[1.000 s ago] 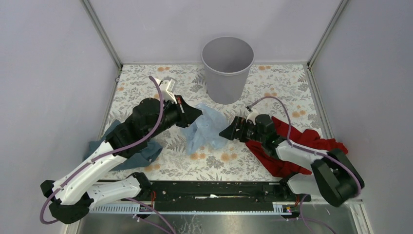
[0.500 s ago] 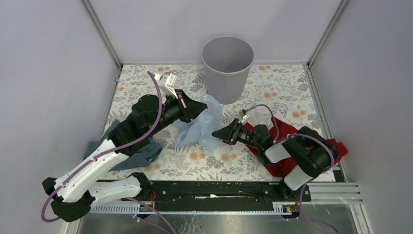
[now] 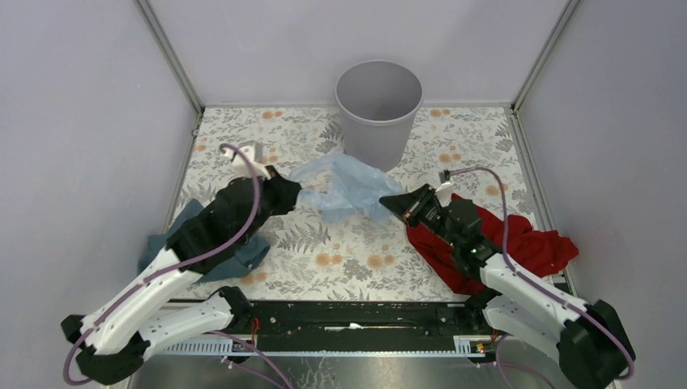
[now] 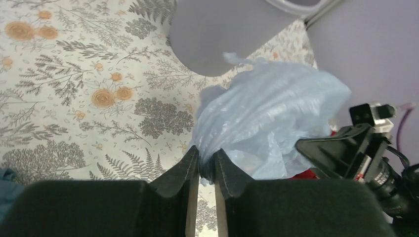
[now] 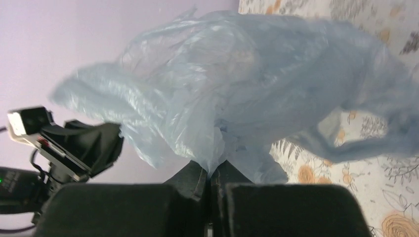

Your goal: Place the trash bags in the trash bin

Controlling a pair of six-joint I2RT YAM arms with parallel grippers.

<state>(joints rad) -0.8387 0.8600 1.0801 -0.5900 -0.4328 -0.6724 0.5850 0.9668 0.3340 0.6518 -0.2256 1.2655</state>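
The pale-blue translucent trash bag (image 3: 348,185) hangs stretched between my two grippers, just in front of the grey trash bin (image 3: 378,113). My left gripper (image 3: 298,195) grips the bag's left end. In the left wrist view its fingertips (image 4: 206,160) stand a narrow gap apart with bunched bag (image 4: 267,113) pinched between them, and the bin's wall (image 4: 217,34) rises just beyond. My right gripper (image 3: 387,200) holds the right end. In the right wrist view its jaws (image 5: 213,170) are pressed tight on a fold of the bag (image 5: 237,84).
A red cloth (image 3: 518,243) lies under my right arm at the right. A dark teal cloth (image 3: 235,255) lies under my left arm at the left. Grey walls close in the floral table (image 3: 356,251) on three sides.
My right gripper closed on the bag's right side and lifted it. My left gripper pulled back to the left. The bag now spreads between them, closer to the bin.
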